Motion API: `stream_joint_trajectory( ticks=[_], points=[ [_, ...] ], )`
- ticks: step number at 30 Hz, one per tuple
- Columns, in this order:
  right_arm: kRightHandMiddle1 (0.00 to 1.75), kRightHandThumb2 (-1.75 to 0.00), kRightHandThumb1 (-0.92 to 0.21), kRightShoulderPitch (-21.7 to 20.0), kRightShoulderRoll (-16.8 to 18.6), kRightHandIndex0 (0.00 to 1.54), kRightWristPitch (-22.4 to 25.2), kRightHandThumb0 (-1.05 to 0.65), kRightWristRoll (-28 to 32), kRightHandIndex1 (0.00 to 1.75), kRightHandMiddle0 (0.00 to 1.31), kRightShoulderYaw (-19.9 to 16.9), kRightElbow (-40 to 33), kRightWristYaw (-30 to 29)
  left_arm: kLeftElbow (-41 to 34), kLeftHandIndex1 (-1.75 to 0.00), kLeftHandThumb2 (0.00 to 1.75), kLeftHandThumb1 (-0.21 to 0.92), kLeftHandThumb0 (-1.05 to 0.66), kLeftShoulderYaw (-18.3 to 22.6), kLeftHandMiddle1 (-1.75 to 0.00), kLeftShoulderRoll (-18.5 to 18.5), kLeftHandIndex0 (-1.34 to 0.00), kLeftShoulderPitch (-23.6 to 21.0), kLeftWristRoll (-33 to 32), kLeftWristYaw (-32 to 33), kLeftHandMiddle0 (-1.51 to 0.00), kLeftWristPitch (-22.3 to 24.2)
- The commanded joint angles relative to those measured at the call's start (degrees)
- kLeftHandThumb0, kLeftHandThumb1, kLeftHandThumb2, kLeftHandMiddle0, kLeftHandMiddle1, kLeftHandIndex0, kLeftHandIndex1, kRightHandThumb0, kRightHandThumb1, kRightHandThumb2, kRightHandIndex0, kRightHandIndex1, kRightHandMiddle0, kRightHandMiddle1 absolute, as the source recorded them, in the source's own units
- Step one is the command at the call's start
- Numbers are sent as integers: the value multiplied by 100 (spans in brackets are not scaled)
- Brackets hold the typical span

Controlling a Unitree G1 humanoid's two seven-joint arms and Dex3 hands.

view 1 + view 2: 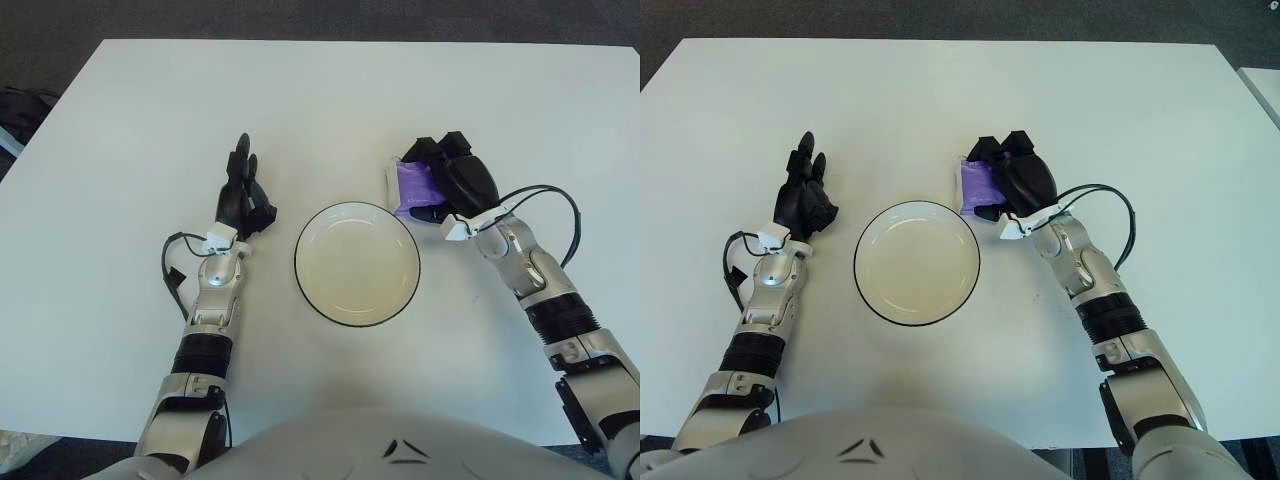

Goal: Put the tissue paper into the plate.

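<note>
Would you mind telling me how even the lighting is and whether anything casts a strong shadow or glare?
Left eye view: soft, even light on the table, only faint shadows beside the left hand and under the right hand over the tissue pack. Right eye view: slight glare on the plate.

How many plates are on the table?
1. The plate sits on the white table, between the left hand and the right hand, which covers the purple tissue paper.
</note>
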Motion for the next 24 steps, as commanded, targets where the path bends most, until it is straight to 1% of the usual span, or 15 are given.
stream_joint_trajectory(
  ticks=[1, 4, 6, 9, 13, 17, 19, 24],
  points=[
    [175, -151, -16, 136, -78, 124, -42, -53, -132, 175, 74, 51, 177, -59, 401, -16, 109, 92, -89, 13, 0, -41, 0, 405, -19, -30, -19, 335],
    [175, -151, -16, 120, -94, 124, -77, -53, -163, 175, 74, 11, 137, -174, 425, -16, 108, 92, -89, 17, 0, -43, 0, 400, -21, -31, -19, 313],
    [175, -151, -16, 78, -117, 124, -55, -53, -133, 175, 74, -57, 32, -149, 439, -16, 108, 92, -89, 18, 0, -39, 0, 398, -21, -36, -19, 297],
    [175, -151, -16, -227, -202, 124, 66, -53, -66, 175, 74, -276, -214, -49, 471, -16, 108, 92, -89, 22, 0, -30, 0, 395, -24, -51, -19, 260],
    [175, -150, -16, -384, -160, 124, 176, -53, -229, 175, 74, -365, -356, -223, 500, -16, 108, 92, -89, 28, 0, -27, 0, 395, -31, -66, -19, 226],
    [175, -150, -16, -606, -78, 123, 414, -53, -43, 175, 74, -593, -1076, 105, 498, -15, 108, 92, -88, 31, 0, -40, 0, 408, -41, -77, -20, 196],
    [175, -150, -16, -627, -49, 123, 494, -53, 95, 175, 73, -671, -1380, 292, 504, -15, 108, 92, -88, 31, 0, -44, 0, 410, -34, -72, -20, 181],
    [175, -149, -17, -669, 25, 122, 595, -53, 251, 175, 73, -744, -1800, 574, 527, -15, 108, 92, -88, 26, 0, -41, 0, 407, -15, -61, -19, 181]
  ],
)
